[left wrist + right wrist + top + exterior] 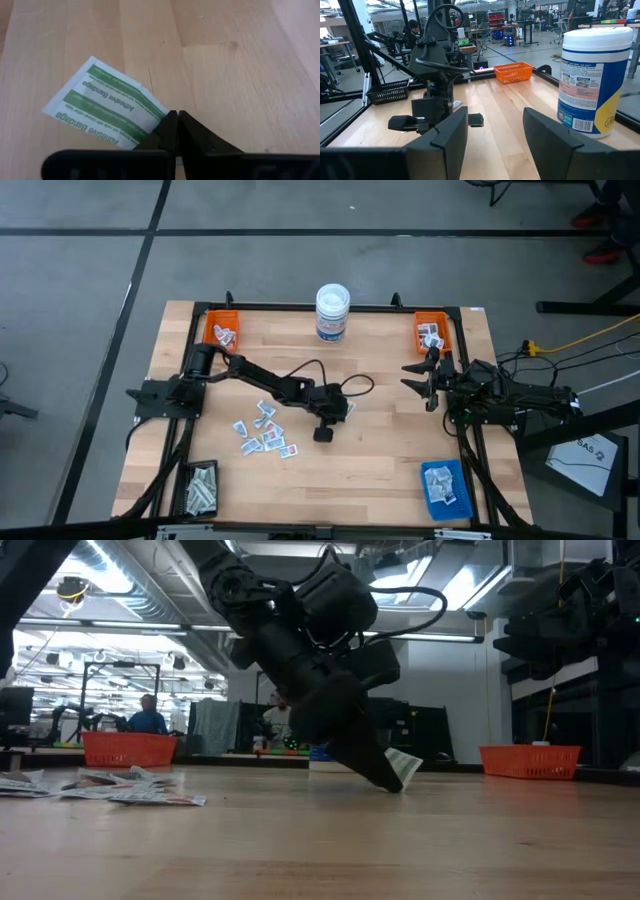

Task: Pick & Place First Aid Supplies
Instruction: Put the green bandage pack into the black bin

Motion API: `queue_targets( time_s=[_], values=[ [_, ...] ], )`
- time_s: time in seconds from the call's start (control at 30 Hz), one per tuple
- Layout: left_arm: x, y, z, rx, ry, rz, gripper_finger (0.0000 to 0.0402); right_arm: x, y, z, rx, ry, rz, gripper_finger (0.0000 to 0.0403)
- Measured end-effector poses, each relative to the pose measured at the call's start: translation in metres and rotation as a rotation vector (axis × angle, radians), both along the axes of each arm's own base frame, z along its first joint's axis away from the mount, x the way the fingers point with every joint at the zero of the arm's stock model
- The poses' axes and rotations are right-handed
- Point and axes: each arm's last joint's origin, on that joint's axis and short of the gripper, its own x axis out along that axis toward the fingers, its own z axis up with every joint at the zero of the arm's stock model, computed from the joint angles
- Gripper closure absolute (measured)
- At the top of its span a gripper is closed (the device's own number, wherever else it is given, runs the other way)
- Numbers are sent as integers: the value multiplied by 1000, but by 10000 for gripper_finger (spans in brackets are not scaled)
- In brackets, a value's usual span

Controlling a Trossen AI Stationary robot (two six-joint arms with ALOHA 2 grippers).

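Mid-table, left gripper (175, 131) pinches only a corner of the bandage packet (107, 106), which may slip; right gripper (492, 132), near the right edge, gapes empty.

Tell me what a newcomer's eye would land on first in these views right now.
Probably the left gripper near the table's middle, shut on the corner of a green-and-white adhesive bandage packet lying on the wood. Next, the loose scatter of packets beside that arm, and the white tub at the far edge between two orange trays. The right gripper waits open at the right side.
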Motion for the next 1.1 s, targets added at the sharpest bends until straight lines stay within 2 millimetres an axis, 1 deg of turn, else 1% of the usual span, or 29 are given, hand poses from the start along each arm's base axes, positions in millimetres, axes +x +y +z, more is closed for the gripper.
queue_targets(
  time_s=[0.13, 0.2, 0.37, 0.47, 0.53, 0.6, 0.7, 0.83, 0.9, 1.0, 1.1],
  values=[
    [-4, -5, 8, 26, 11, 4, 399, 0, 0, 0, 0, 0, 0, 212],
    [-7, -8, 18, 46, 8, 10, 399, 0, 0, 0, 0, 1, 0, 212],
    [-23, -18, 42, 74, 66, -6, 400, 0, 0, 0, 0, 0, 0, 212],
    [-30, -30, 64, 85, 55, -9, 400, 0, 0, 0, 0, 0, 0, 212],
    [-37, -39, 72, 104, 73, 4, 400, 0, 0, 0, -1, 0, 0, 212],
    [-46, -48, 82, 116, 89, 15, 400, 0, 0, 0, 0, 0, 0, 212],
    [-60, -66, 103, 103, 81, 20, 400, 0, 0, 0, -2, 1, 0, 212],
    [-89, -94, 125, 63, 127, 3, 400, 0, 0, 0, 0, 1, 0, 212],
    [-108, -108, 138, 33, 155, 1, 400, 0, 0, 0, 0, -1, 0, 212],
    [-135, -130, 154, -38, 195, -4, 400, 0, 0, 0, 0, 0, 0, 212],
    [-163, -150, 172, -169, 227, 5, 400, 0, 0, 0, 0, 1, 0, 212]
  ],
)
